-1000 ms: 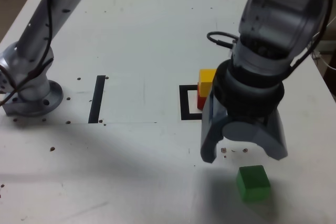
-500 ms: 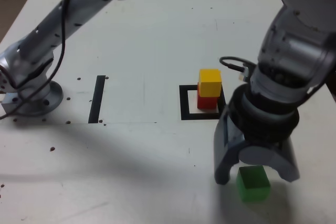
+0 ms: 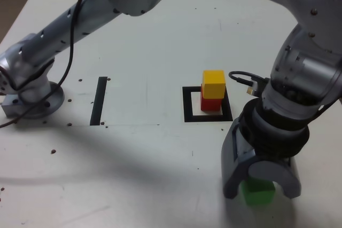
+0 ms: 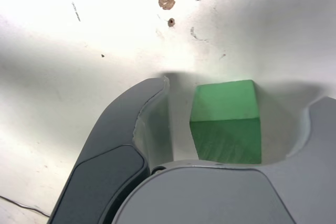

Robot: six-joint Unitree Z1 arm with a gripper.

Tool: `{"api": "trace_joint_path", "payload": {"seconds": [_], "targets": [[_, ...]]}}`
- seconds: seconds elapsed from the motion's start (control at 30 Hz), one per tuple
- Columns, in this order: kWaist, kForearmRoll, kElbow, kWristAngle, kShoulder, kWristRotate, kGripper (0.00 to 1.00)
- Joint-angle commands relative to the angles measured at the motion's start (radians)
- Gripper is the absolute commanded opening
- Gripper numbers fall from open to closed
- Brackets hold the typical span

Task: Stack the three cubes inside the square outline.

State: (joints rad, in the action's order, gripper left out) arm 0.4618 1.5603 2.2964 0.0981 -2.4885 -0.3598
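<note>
Claw (image 3: 262, 188) spread over the green cube (image 3: 258, 191), 1 jaw each side, no grip yet. Wrist view shows bare worktop (image 4: 181, 129) between cube and jaws on both sides. Cube sits outside the black square outline (image 3: 188, 105), toward the exterior view's bottom right. Red cube (image 3: 211, 103) is inside the outline, against its side on the exterior view's right; yellow cube (image 3: 214, 84) on top of it. So 2 stacked, 1 to go.

Step in hand, as judged: pick up green. Centre it between the 2 jaws before closing; wrist view shows its faces a bit turned to them, so twist the wrist if needed to get 2 opposite faces flat on the pads. Go low enough for a firm hold, but don't press the tips into the worktop. Close slowly: if 1 jaw touches first, the cube may slide or spin. Then lift straight up, clear of the yellow top, before going across; a low pass could knock the 2-cube stack.
</note>
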Motion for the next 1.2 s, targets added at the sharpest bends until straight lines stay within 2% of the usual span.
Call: {"api": "trace_joint_path", "payload": {"seconds": [0.0, 0.1, 0.2, 0.4, 0.87, 1.17], "targets": [[-0.002, 0.008, 0.01, 0.001, -0.003, 0.004, 0.5], [-0.002, -0.003, 0.016, 0.001, -0.002, 0.013, 0.35], [-0.002, -0.008, 0.021, 0.006, -0.001, 0.021, 0.28], [-0.002, -0.001, 0.021, 0.015, -0.002, 0.025, 0.27], [-0.002, 0.017, 0.016, 0.011, 0.007, 0.029, 0.27], [-0.002, 0.062, -0.041, -0.034, 0.111, 0.06, 0.27]]}}
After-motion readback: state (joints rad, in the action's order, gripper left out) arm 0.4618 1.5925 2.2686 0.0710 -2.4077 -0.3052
